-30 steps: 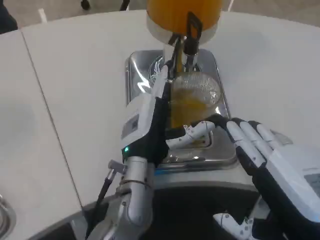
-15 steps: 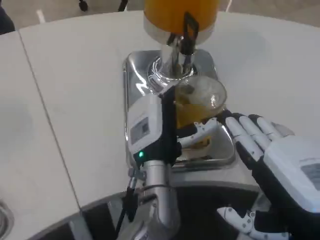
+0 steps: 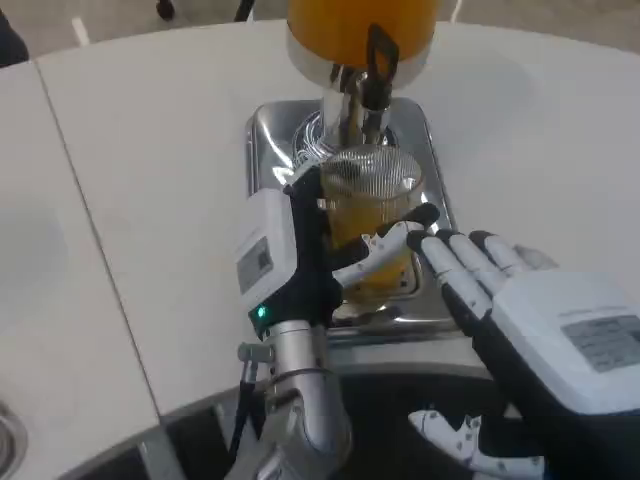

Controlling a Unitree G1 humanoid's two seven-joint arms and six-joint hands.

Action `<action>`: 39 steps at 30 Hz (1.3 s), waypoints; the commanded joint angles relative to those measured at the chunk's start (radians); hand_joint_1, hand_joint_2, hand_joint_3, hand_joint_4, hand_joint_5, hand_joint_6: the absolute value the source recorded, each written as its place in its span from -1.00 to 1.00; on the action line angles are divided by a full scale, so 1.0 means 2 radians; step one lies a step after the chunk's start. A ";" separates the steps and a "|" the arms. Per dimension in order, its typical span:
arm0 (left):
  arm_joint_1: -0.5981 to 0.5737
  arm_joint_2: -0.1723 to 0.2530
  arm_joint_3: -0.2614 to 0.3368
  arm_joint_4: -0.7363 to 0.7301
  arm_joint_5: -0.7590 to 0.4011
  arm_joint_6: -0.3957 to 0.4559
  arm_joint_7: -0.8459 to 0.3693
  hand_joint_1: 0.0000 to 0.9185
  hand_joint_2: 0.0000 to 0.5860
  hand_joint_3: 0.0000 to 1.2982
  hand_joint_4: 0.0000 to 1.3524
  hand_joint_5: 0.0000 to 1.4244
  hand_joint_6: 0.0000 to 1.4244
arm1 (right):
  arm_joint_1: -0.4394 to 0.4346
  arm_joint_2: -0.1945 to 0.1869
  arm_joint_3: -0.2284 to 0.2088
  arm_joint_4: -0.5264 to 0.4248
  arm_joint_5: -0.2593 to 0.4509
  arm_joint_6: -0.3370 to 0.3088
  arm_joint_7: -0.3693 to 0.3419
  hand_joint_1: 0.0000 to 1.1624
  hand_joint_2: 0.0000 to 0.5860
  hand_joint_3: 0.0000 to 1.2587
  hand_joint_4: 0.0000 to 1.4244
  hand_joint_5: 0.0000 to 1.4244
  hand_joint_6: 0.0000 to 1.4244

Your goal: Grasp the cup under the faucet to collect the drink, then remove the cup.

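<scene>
Since half a second ago my left hand [image 3: 300, 250] has closed on the cup [image 3: 372, 215] beneath the faucet [image 3: 362, 85]; right hand [image 3: 500, 290] hovers beside, fingers apart — collecting continues, I judge.

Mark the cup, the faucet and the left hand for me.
cup [image 3: 375, 215]: head view, on its clear ribbed wall.
faucet [image 3: 380, 55]: head view, on the black tap lever.
left hand [image 3: 270, 255]: head view, on its white back.

So the cup [image 3: 372, 215] sat on the tray [image 3: 275, 135] right under the faucet [image 3: 362, 100], tray on the bench [image 3: 150, 150]. Left hand [image 3: 300, 255] was on its left, right hand [image 3: 520, 310] just to its right.
</scene>
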State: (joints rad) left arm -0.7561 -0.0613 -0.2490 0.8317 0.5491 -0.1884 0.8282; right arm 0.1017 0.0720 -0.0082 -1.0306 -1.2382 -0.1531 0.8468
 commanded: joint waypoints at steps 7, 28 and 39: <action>0.031 0.011 0.013 -0.029 -0.024 -0.017 -0.019 0.41 -0.92 0.78 0.64 0.99 1.00 | -0.023 0.063 0.009 -0.008 0.003 0.077 0.024 -0.25 0.43 -1.00 -1.00 -1.00 -0.92; 0.090 0.087 0.071 -0.159 -0.047 -0.022 -0.087 0.41 -0.97 0.79 0.62 1.00 1.00 | -0.057 -0.070 -0.029 -0.008 0.072 0.122 0.038 -0.23 0.48 -1.00 -1.00 -1.00 -0.91; 0.149 0.099 0.098 -0.265 -0.078 -0.015 -0.153 0.40 -0.99 0.79 0.60 1.00 1.00 | 0.048 -0.100 -0.071 -0.008 0.109 0.023 -0.064 -0.21 0.52 -1.00 -1.00 -1.00 -0.93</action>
State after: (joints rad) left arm -0.4793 0.1317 -0.0558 0.3702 0.4004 -0.2086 0.5504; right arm 0.1217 -0.1053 -0.1070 -1.0326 -1.0479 -0.0435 0.8055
